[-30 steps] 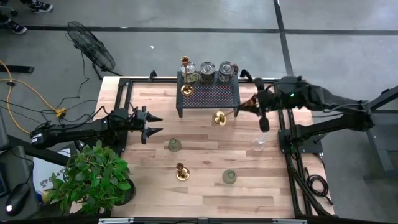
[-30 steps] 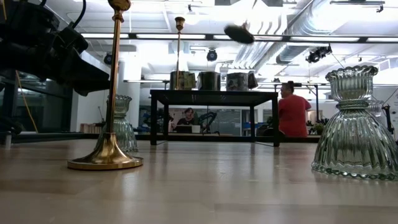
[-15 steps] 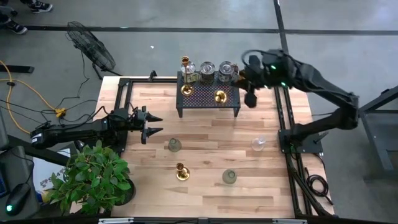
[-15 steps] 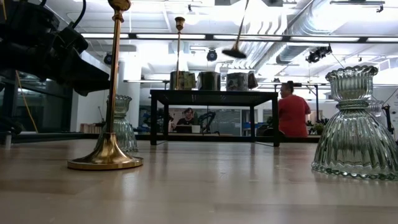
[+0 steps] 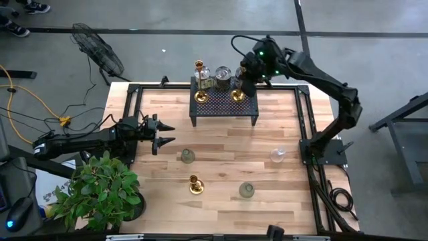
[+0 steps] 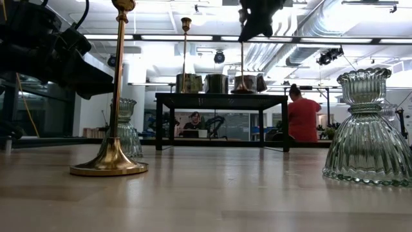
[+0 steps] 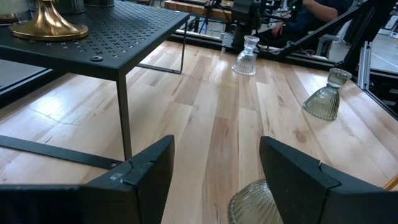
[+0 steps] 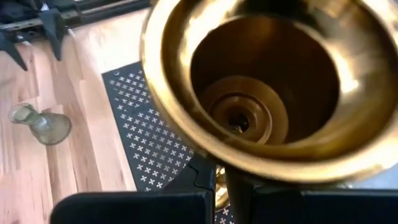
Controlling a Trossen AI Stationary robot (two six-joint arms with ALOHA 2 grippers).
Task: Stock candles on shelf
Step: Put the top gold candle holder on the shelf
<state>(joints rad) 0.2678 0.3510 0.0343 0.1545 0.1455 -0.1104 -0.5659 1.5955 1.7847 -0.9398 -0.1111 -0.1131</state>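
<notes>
My right gripper hangs over the back right of the black mesh shelf, shut on a slim brass candlestick. The candlestick's round base is at the shelf top; whether it touches, I cannot tell. Another tall brass candlestick and round jar candles stand on the shelf. A short brass candlestick and glass candles stand on the table. At the table's left edge my left gripper waits open, level, with a glass candle just beyond its fingers. My right gripper pinches the candlestick's thin stem between its two fingers, just below the wide brass cup at its top. The fingers slant down from the far right. The candlestick stands upright below the gripper, base lowest.
A leafy potted plant stands at the near left corner. Black frame rails run along the table's edges. Bare wood lies in front of the shelf. Beyond the table a person in red stands.
My right gripper has swung from beside the shelf's right end toward the far edge and left, over the shelf's back right, tipping downward. The candlestick, held slanted with its base off to the side before, now stands upright with its base down at the shelf top.
</notes>
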